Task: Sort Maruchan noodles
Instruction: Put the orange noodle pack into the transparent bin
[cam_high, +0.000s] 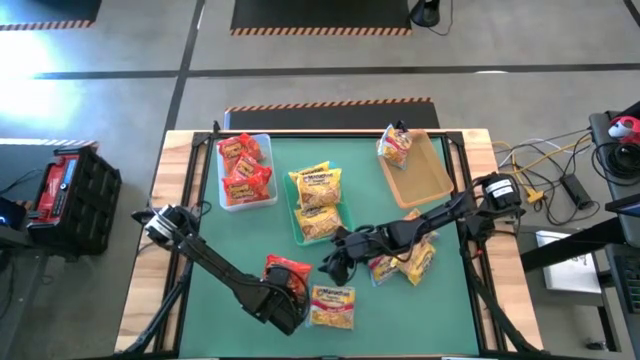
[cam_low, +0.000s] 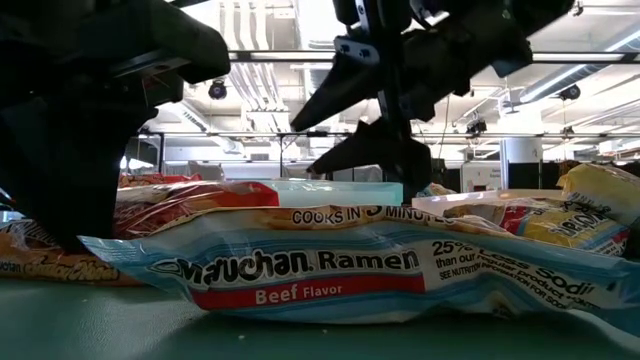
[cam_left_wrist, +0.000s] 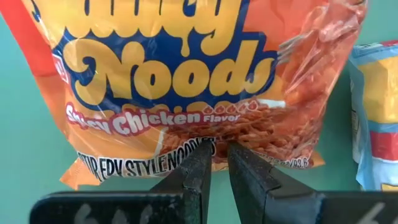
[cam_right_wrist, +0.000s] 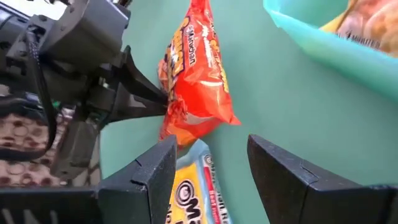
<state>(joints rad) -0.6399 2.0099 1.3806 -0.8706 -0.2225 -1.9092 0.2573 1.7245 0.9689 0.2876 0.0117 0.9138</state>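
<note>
A red-orange Maruchan noodles packet (cam_high: 288, 272) is at the table's near middle, with my left gripper (cam_left_wrist: 221, 158) shut on its end. Beside it a yellow-and-blue beef packet (cam_high: 332, 305) lies flat on the green mat. My right gripper (cam_high: 332, 266) hangs open above the mat between the teal bin and the beef packet, with nothing between its fingers (cam_right_wrist: 155, 180). More yellow-and-pink packets (cam_high: 405, 260) lie under the right arm. My left gripper pinches the red-orange packet's bottom end (cam_left_wrist: 214, 144), at the crinkled edge below the printed flavour line, between its two fingers. The fingers come steeply from above. The packet stretches away from them over the mat; whether it is clear of the table I cannot tell.
A clear bin (cam_high: 262, 198) at the far left holds red-orange packets. The teal bin (cam_high: 296, 225) in the middle holds yellow ones. A tan bin (cam_high: 425, 180) at the far right has one packet (cam_high: 395, 146) on its far rim. Bare mat lies at the near left and near right.
</note>
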